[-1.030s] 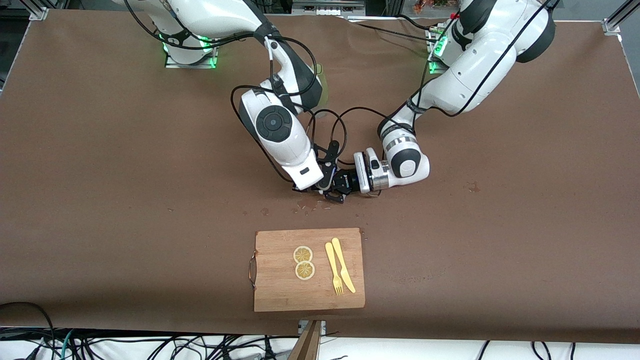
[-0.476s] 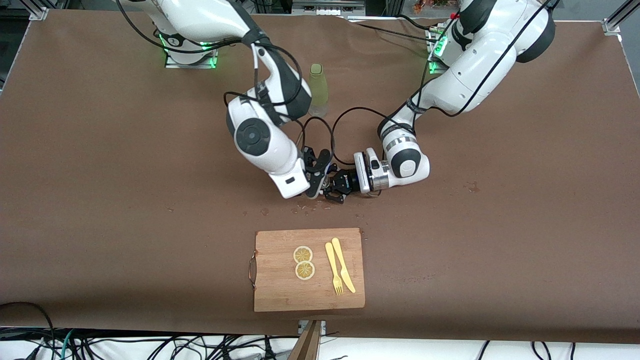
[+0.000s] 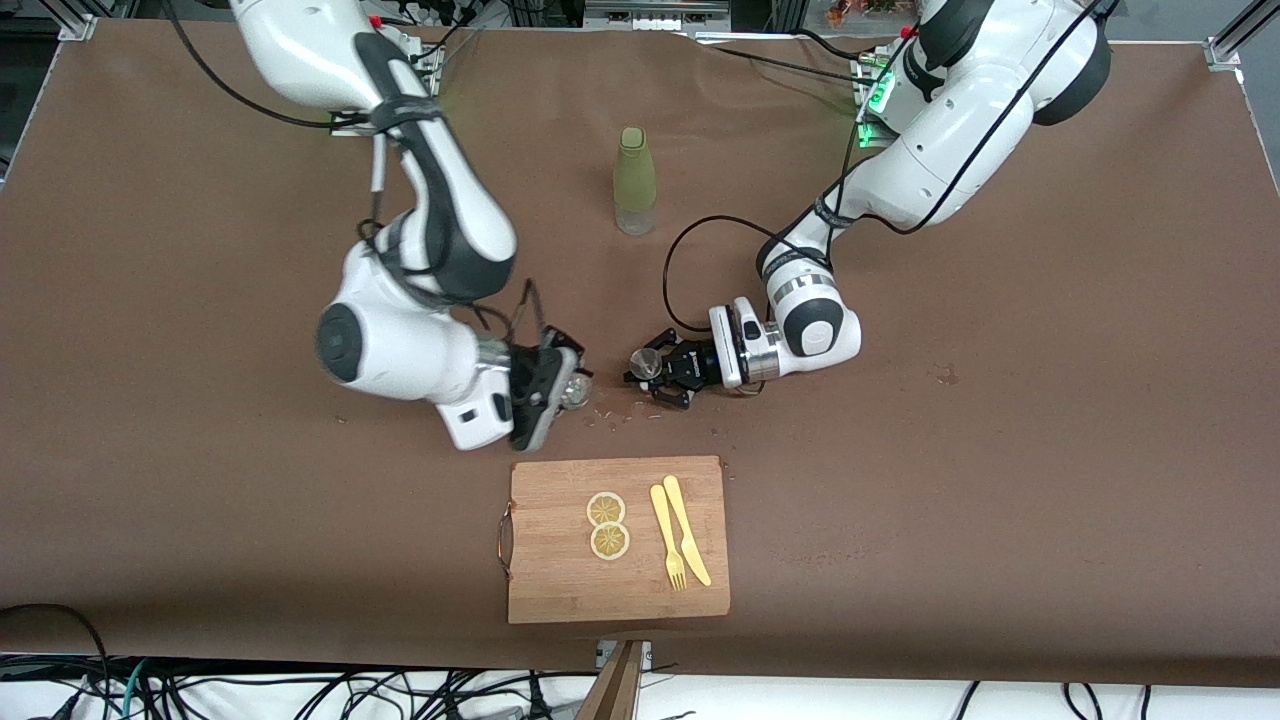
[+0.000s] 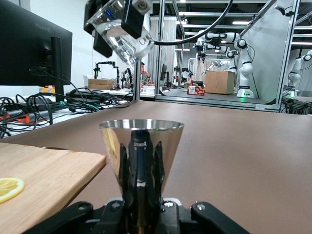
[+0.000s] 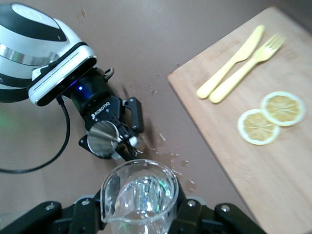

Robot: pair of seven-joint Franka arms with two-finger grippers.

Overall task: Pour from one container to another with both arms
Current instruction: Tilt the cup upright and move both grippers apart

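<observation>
**Grippers apart, glass and jigger both held**

Right gripper [image 3: 560, 390] is clamped on our shot glass [image 5: 140, 195], near the cutting board [image 3: 617, 600]. Our left gripper [image 3: 668, 372], beside it, grips the steel jigger [image 4: 141, 151] upright. We judge the pour is over and we should set the glass and jigger down; droplets [image 3: 610, 417] already dot the table.

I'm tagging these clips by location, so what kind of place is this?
Most likely a robotics lab. The left wrist view shows more white robot arms on framed benches, plus a monitor over tangled cables. The front view shows two arms at a brown-covered table.
</observation>
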